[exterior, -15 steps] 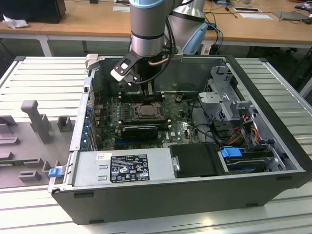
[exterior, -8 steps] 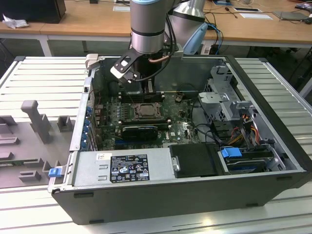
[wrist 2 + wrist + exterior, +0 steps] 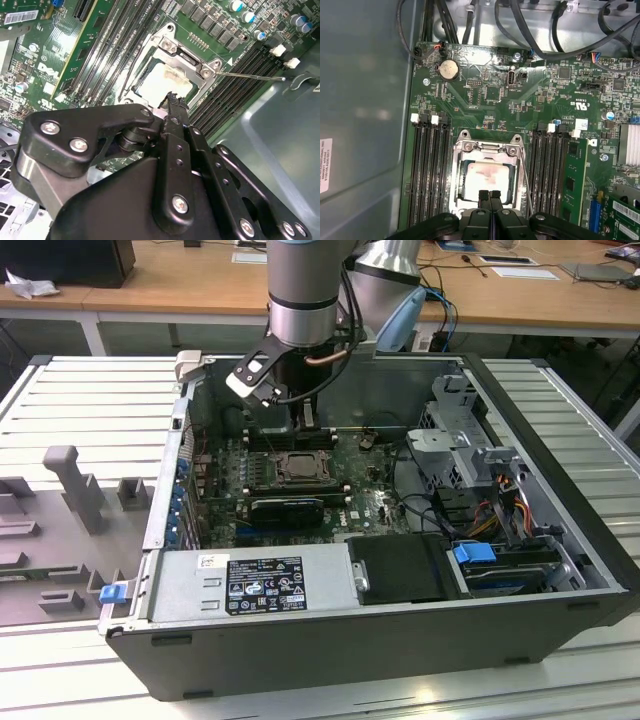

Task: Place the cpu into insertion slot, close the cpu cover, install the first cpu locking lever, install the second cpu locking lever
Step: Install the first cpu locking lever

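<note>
Since the arm [image 3: 303, 300] comes down from above into the open computer case [image 3: 400, 640], its lower end is hard to make out in the exterior view against the dark parts inside. The case lies on a slatted table [image 3: 90, 390], with the green motherboard [image 3: 490, 100] on its floor. In the exterior view the insertion slot [image 3: 298, 468] sits near the middle of the board, just below the arm's end. In the first wrist view banks of long black memory slots [image 3: 427, 170] run along both of its sides.

The cpu cover [image 3: 457, 182] appears to lie flat on the socket, and the cpu [image 3: 487, 176] shows through its window, its pale top smeared. The edge of the socket nearest the cameras is hidden behind the gripper's black body in both wrist views.

One thin locking lever [image 3: 250, 76] sticks out from a corner of the socket across the memory slots, away from the frame. Whether another lever is latched cannot be told.

The gripper [image 3: 490, 194] has its fingers pressed together with nothing between them. Its tips are over the cpu's near edge, and whether they touch it is not clear.
</note>
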`<state>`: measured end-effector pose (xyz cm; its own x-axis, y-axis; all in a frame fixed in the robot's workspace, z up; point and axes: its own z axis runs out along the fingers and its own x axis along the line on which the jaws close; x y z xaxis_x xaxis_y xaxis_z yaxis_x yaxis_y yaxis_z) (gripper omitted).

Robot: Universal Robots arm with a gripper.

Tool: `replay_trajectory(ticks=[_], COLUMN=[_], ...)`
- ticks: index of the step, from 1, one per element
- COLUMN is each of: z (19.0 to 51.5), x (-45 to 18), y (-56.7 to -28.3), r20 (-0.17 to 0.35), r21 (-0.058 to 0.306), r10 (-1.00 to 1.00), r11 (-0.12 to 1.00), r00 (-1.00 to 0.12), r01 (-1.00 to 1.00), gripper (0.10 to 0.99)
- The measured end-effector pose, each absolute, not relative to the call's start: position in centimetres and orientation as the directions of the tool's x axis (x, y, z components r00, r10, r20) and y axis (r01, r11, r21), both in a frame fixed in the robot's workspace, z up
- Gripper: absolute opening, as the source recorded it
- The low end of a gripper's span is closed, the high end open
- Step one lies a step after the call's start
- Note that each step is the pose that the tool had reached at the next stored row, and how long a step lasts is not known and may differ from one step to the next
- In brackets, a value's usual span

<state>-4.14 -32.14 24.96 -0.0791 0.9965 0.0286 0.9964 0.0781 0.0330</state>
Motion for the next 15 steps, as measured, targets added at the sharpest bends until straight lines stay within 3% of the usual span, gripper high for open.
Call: replay_trajectory(ticks=[15], z=[26.7], x=[-4.1], y=[-32.1], r20=[0.029], r21=[0.033], r10=[0.993], r11=[0.113], r00=[-0.114], r01=[0.993], gripper=[0.106])
